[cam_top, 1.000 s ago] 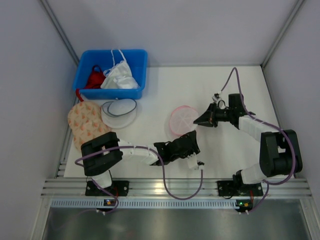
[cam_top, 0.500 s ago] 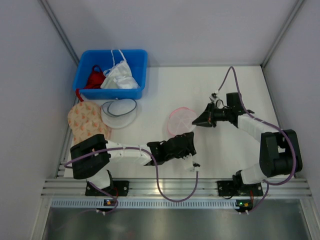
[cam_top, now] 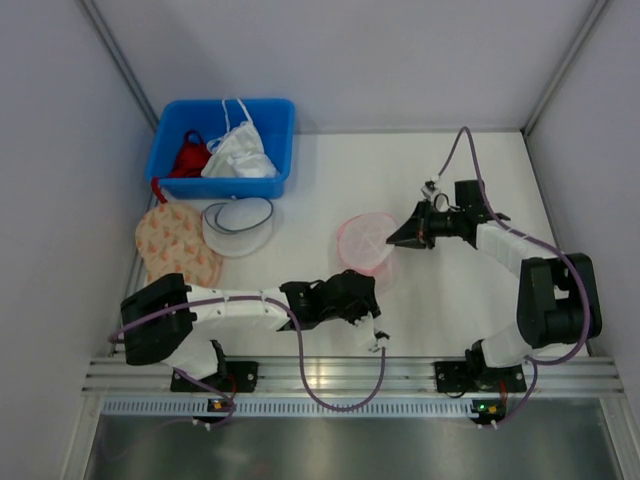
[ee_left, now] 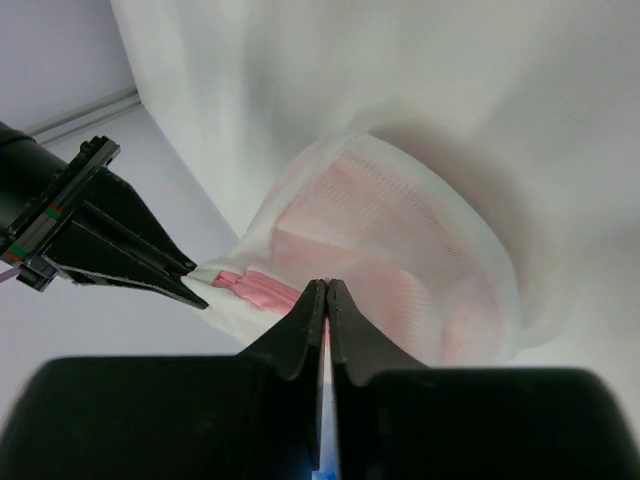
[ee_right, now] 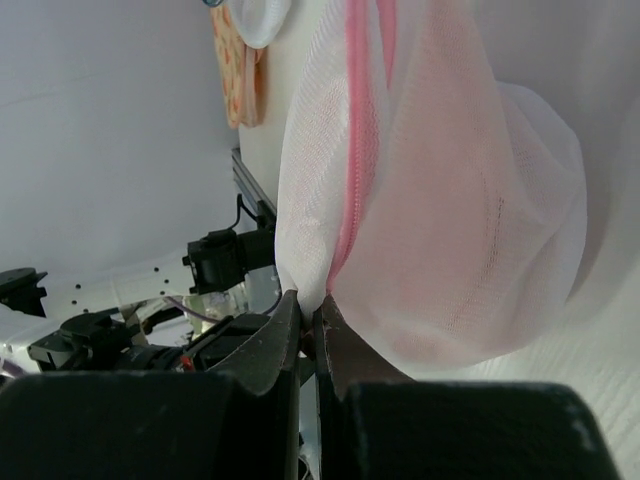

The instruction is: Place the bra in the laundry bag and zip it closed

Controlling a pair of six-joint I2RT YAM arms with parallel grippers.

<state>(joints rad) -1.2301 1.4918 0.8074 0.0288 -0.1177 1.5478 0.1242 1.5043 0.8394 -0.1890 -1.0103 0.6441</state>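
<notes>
Left gripper [ee_left: 325, 290]: this black two-finger gripper is reaching over the near middle of the white table [cam_top: 450, 180]. Its jaws are standing almost together with only a thin slit between them, and the tips are at the bag's pink zip band.
Laundry bag [cam_top: 362, 245]: the round, see-through white mesh pouch with thin pink rims is hanging from the right gripper over the middle of the table. Whether its underside is touching the surface cannot be told.
Bra [ee_left: 365, 215]: the soft pale salmon-pink fabric is sitting inside the laundry bag, showing through the mesh as a pink mass. Its cups cannot be made out.
Right gripper [ee_right: 312, 300]: this black gripper is pointing leftward at the bag's right edge. Its jaws are clamping tight on the mesh right beside the zip.
Pouches: a beige orange-patterned round pouch [cam_top: 175, 245] is lying by the table's left edge, with a dark-rimmed white mesh disc [cam_top: 238, 225] just beside it on its right.
Bin: a blue plastic bin [cam_top: 220, 150] is sitting in the far left corner, holding a red garment [cam_top: 188, 158] and a white garment [cam_top: 240, 152].
</notes>
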